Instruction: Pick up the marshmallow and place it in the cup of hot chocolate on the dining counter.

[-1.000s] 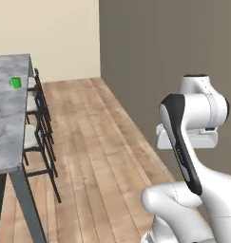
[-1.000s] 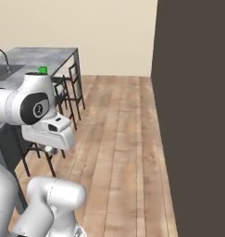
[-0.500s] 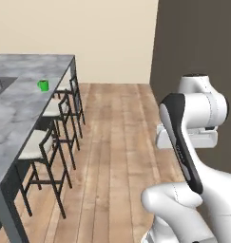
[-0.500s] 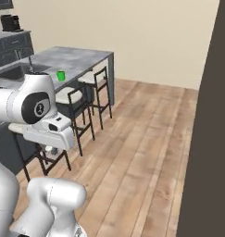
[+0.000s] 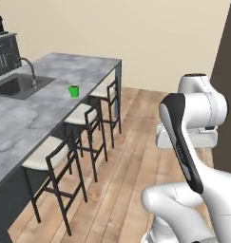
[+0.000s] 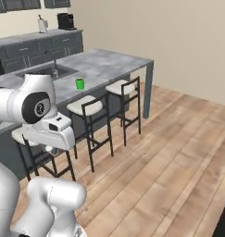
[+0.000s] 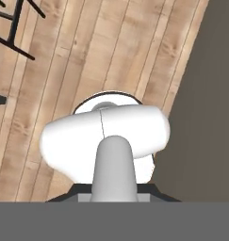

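The cup of hot chocolate (image 5: 74, 91) (image 6: 79, 84) is a small green mug standing near the stool-side edge of the dining counter (image 5: 33, 121) (image 6: 115, 64), a grey-veined marble slab. My arm is folded up high over the base, well away from the counter. The gripper (image 6: 52, 149) hangs under the white hand and points down at the wooden floor. Its fingers are too hidden to show how they stand. The marshmallow is out of view.
A dark sink (image 5: 15, 86) (image 6: 48, 71) with a faucet sits in the counter beyond the mug. Three black stools with cream seats (image 5: 83, 114) (image 6: 86, 105) line the counter's near side. Open wooden floor (image 6: 178, 157) spreads to the right, and a dark wall (image 5: 227, 71) stands at the far right.
The whole picture has shifted, so the base has moved: the counter, stools and mug now show larger and nearer the middle. The arm's folded pose is unchanged.
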You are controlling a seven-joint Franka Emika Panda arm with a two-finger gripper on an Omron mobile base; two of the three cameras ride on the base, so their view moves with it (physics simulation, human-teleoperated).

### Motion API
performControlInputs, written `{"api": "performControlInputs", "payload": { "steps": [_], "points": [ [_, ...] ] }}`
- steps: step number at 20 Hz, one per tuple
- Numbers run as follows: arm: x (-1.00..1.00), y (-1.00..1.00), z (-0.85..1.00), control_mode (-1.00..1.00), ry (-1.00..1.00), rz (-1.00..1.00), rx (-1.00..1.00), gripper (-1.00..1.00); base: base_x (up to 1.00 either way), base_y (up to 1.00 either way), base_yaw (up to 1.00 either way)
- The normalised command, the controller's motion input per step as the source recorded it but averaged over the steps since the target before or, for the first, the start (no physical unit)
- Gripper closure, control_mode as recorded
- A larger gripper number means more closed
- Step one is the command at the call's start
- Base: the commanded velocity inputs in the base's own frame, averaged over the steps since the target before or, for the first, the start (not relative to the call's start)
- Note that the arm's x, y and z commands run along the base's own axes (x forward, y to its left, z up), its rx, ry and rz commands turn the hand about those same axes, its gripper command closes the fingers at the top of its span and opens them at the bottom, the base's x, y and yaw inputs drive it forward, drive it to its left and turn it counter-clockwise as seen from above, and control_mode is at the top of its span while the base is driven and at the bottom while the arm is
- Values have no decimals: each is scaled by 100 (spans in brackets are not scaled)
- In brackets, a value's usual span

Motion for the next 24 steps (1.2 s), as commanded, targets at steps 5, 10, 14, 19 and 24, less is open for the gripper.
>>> {"api": "performControlInputs", "payload": {
  "steps": [5,10,14,19,24],
  "points": [
    [0,0,0,100,0,0,0,100,99,-80,52],
    [0,0,0,100,0,0,0,100,81,-91,47],
    [0,0,0,100,0,0,0,100,65,-99,45],
    [0,0,0,100,0,0,0,100,60,-82,54],
    [0,0,0,100,0,0,0,100,61,-71,61]
  ]
}}
